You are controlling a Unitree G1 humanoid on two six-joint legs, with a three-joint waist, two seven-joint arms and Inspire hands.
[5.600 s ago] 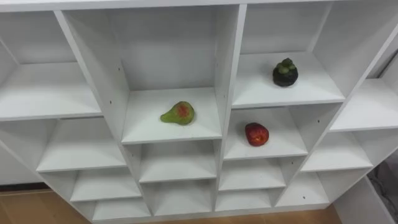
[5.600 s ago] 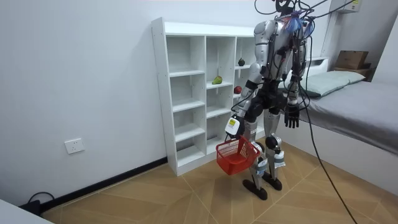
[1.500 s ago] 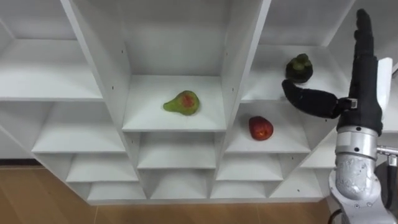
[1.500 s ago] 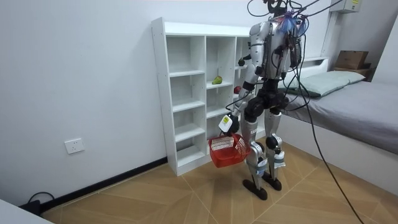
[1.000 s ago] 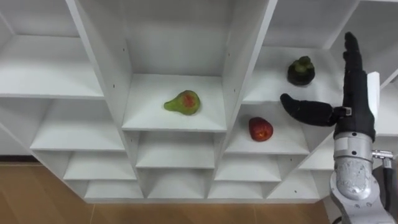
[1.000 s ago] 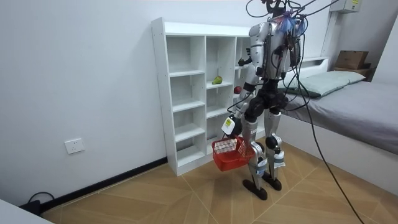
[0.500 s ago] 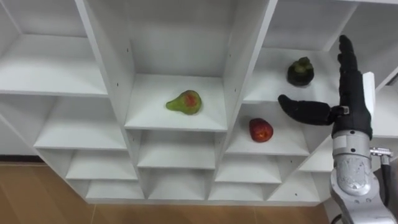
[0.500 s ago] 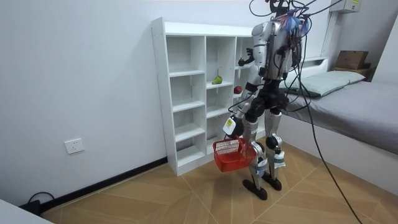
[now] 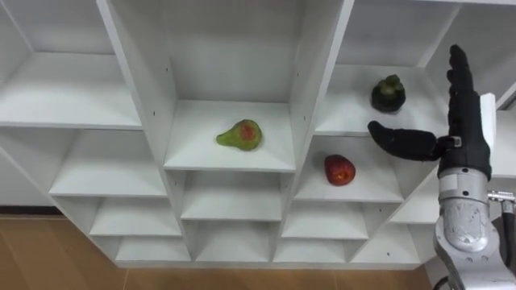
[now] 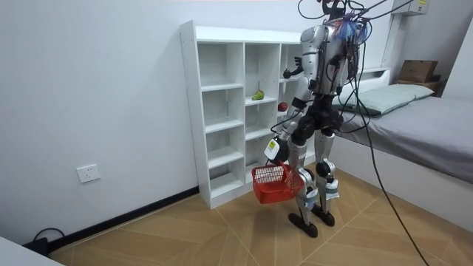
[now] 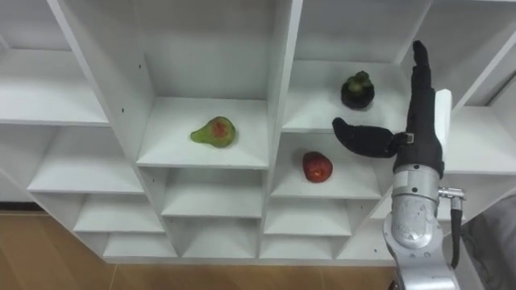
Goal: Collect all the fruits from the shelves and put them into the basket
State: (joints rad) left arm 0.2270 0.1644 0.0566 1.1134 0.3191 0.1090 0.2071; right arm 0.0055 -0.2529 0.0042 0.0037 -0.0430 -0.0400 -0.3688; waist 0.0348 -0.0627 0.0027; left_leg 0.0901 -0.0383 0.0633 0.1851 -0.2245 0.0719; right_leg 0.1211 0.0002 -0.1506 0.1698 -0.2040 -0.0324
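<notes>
Hovering open, fingers straight, at 3 o'clock of the mangosteen (image 9: pixel 388 93), the right robot hand (image 9: pixel 466 133) holds nothing, and with the apple (image 9: pixel 339 170) and pear (image 9: pixel 240 134) also on closet (image 9: pixel 320 72) shelves, I judge nothing collected; the basket (image 10: pixel 274 185) hangs from the left robot hand (image 10: pixel 275 151), its grip too small to tell.

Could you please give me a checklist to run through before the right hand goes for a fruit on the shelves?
1. Right hand open, fingers straight, thumb spread: ok.
2. Right hand empty: ok.
3. Dark round fruit standing free on its white shelf, nothing in front of it: ok.
4. Right hand beside that fruit, on its right, apart from it: ok.
5. Red mesh basket hanging low at the left hand, ready to take fruit: ok.
6. Left hand's hold on the basket handle: cannot tell.
</notes>
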